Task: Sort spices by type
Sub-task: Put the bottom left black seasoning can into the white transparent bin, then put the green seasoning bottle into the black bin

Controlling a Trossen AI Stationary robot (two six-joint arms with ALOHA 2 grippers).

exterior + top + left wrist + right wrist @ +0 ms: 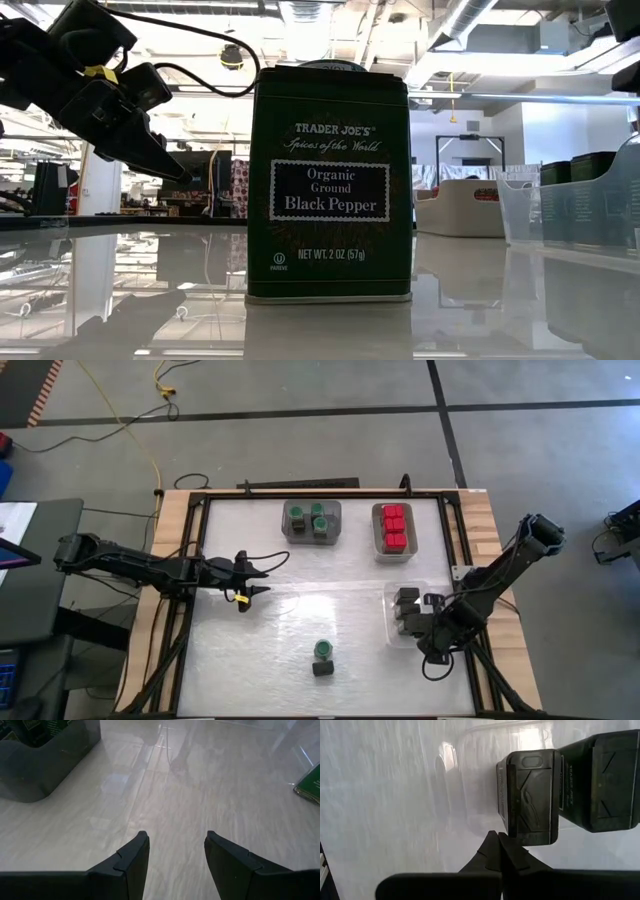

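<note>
Near the table's front edge a green-lidded jar and a dark pepper tin stand upright on their bases. At the far side, a grey tray holds green-lidded jars and a clear tray holds red-topped boxes. At the right, a clear tray holds dark tins. My right gripper is shut, points down and hangs over that tray beside a tin. My left gripper stands open over bare table at the left.
Bare white tabletop lies between the trays and the two loose spices. The table has a wooden rim with dark rails. In the left wrist view the grey tray's corner is close ahead, with a tin's edge farther off.
</note>
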